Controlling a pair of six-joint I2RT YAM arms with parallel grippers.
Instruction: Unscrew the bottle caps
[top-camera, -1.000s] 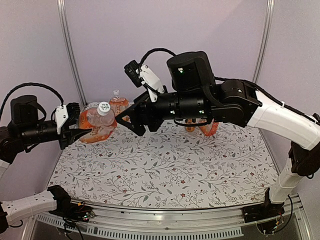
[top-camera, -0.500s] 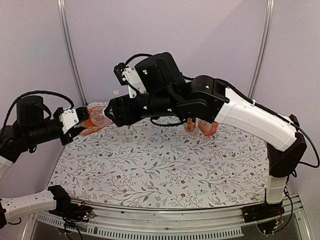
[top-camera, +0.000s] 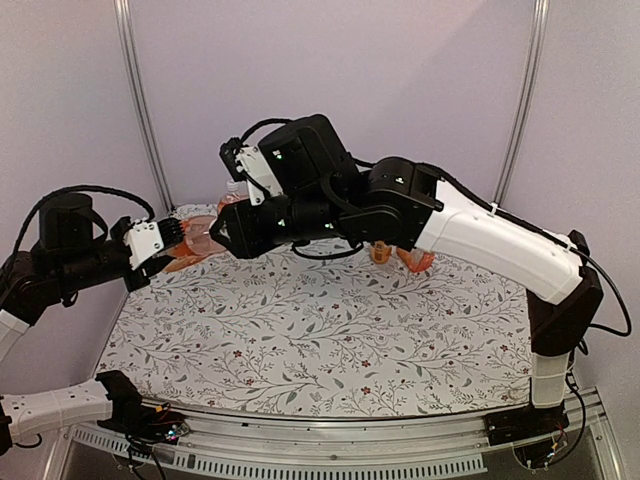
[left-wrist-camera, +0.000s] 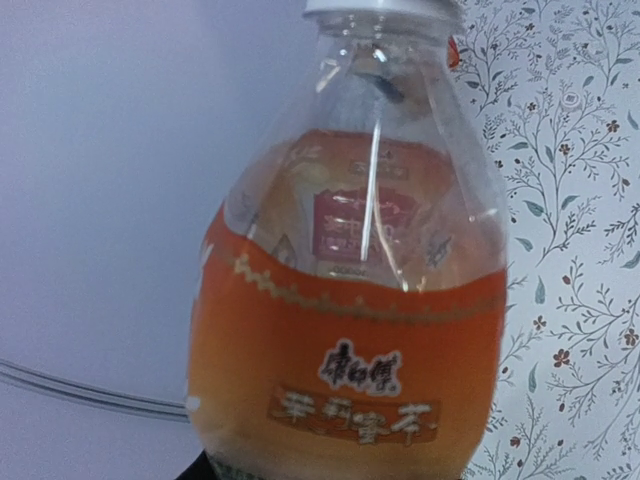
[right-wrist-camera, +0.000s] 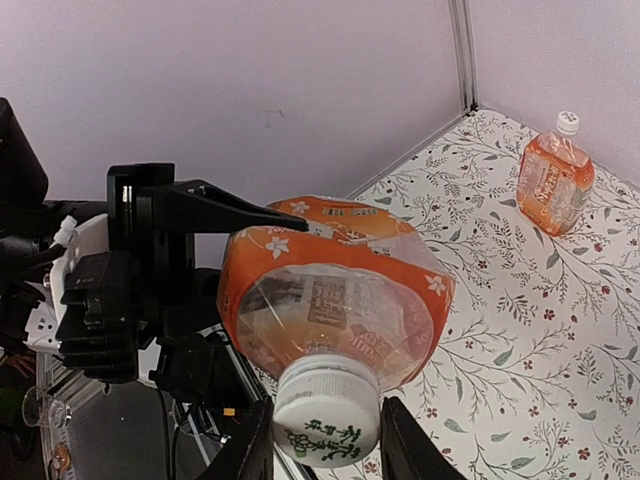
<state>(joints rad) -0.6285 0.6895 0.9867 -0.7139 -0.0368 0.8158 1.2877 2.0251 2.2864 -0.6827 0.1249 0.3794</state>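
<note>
left gripper (top-camera: 170, 243): clamped round the lower body of an orange-drink bottle (right-wrist-camera: 330, 290), which is held on its side at the table's (top-camera: 340, 340) left rear
right gripper (right-wrist-camera: 326, 440): fingers (right-wrist-camera: 252, 448) pressed against both sides of the cap (right-wrist-camera: 327, 415)
cap: white, on the neck of the held bottle, pointing at the right arm
second bottle (right-wrist-camera: 555, 178): upright on the flowered cloth, capped, well apart

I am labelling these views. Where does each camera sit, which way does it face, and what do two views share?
Top external: above and behind, looking down on the table; left arm, right arm show.
Left wrist: faces the held bottle side-on; its gripper barely shows.
Right wrist: faces the cap end-on; own fingers flank it.
Shared: both wrist views show that bottle.
</note>
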